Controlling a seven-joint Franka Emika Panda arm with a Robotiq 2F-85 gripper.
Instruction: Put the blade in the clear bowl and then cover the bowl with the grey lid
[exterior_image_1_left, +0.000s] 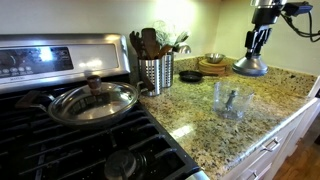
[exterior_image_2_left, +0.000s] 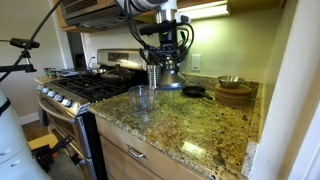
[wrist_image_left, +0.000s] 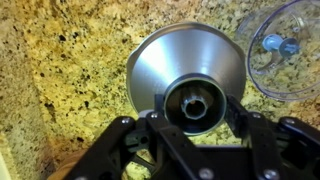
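Note:
The grey lid (wrist_image_left: 170, 60) hangs in my gripper above the granite counter, domed, with a central knob (wrist_image_left: 193, 103). My gripper (wrist_image_left: 193, 106) comes straight down over it, and its two fingers (wrist_image_left: 236, 112) press against opposite sides of the knob. In both exterior views the gripper (exterior_image_1_left: 257, 45) (exterior_image_2_left: 170, 62) stands just above the lid (exterior_image_1_left: 250, 68) (exterior_image_2_left: 170, 84). The clear bowl (exterior_image_1_left: 228, 100) (exterior_image_2_left: 142, 98) (wrist_image_left: 290, 55) sits apart from the lid, toward the counter's front. The blade (exterior_image_1_left: 231, 98) (wrist_image_left: 280, 45) stands upright inside it.
A steel utensil holder (exterior_image_1_left: 155, 70) stands beside the stove (exterior_image_1_left: 60, 130). A large lidded pan rests on a burner. A wooden board with a metal bowl (exterior_image_1_left: 213, 60) and a small black pan (exterior_image_1_left: 190, 76) sit at the back. The counter edge (exterior_image_1_left: 270, 130) runs along the front.

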